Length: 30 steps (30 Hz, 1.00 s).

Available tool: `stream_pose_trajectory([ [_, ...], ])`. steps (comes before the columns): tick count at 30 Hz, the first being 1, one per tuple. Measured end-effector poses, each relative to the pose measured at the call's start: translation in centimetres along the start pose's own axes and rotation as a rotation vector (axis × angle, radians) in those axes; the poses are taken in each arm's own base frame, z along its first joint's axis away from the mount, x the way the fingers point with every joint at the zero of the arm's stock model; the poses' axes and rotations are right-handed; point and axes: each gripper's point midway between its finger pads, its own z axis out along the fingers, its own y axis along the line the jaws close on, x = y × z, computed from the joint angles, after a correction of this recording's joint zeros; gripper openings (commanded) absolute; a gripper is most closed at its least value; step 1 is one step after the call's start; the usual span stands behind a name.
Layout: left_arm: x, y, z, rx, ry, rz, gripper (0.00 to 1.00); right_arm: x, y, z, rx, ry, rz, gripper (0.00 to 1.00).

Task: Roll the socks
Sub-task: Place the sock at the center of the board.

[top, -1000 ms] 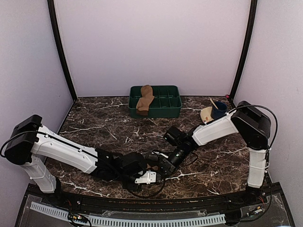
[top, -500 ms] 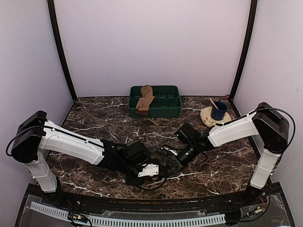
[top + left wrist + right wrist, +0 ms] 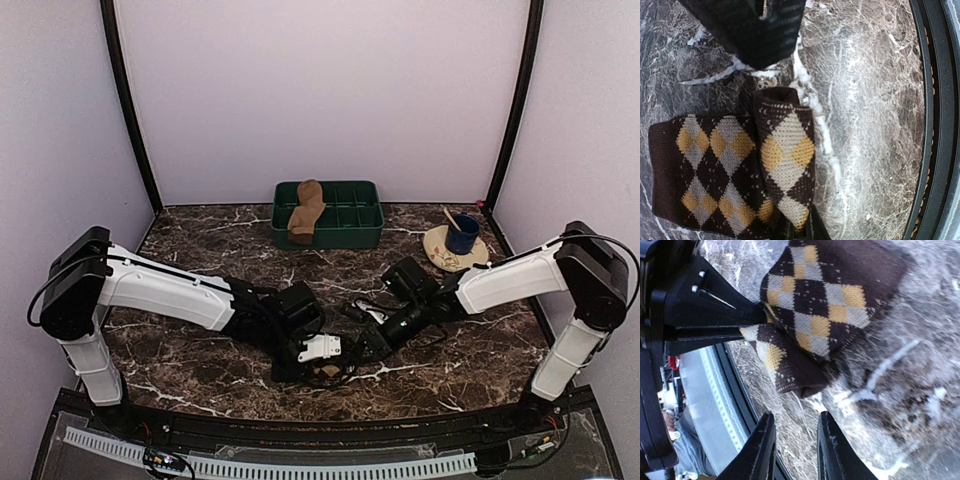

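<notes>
Lower centre of the overhead view: your L gripper (image 3: 756, 321) is clamped on the folded edge of the argyle sock (image 3: 735, 170), which lies on the marble table (image 3: 200, 250) w/ one end doubled over. Your R gripper (image 3: 796, 422) sits just beside that fold, fingers slightly apart, holding nothing. The tan sock (image 3: 306, 210) drapes over the green tray (image 3: 360, 228), upper centre.

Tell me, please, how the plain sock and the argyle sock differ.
The plain sock is solid tan-brown; the argyle sock has dark brown, yellow and grey diamonds. The plain sock lies across the green tray; the argyle sock lies on the table. Nothing touches the plain sock; the left gripper pinches the argyle sock's folded end. Both are soft fabric.
</notes>
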Motion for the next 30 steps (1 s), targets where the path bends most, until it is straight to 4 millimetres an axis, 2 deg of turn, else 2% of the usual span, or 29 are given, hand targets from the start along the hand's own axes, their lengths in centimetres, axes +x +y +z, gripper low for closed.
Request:
stream_pose_trajectory([
  [11,-0.6,0.2,-0.5,0.103,0.015,-0.074,0.0,-2.1,0.0,-2.4,0.149,-0.142,-0.143,0.27],
  [18,-0.3,-0.5,-0.2,0.202,0.038,-0.139,0.0,0.2,-1.3,-1.2,0.321,-0.122,-0.241,0.27],
  [24,0.0,-0.9,-0.6,0.282,0.031,-0.206,0.0,1.2,-2.2,-2.0,0.433,-0.166,-0.301,0.27],
  [30,0.8,-0.9,-0.2,0.387,0.031,-0.299,0.0,1.2,-1.1,-2.0,0.501,-0.205,-0.398,0.26],
])
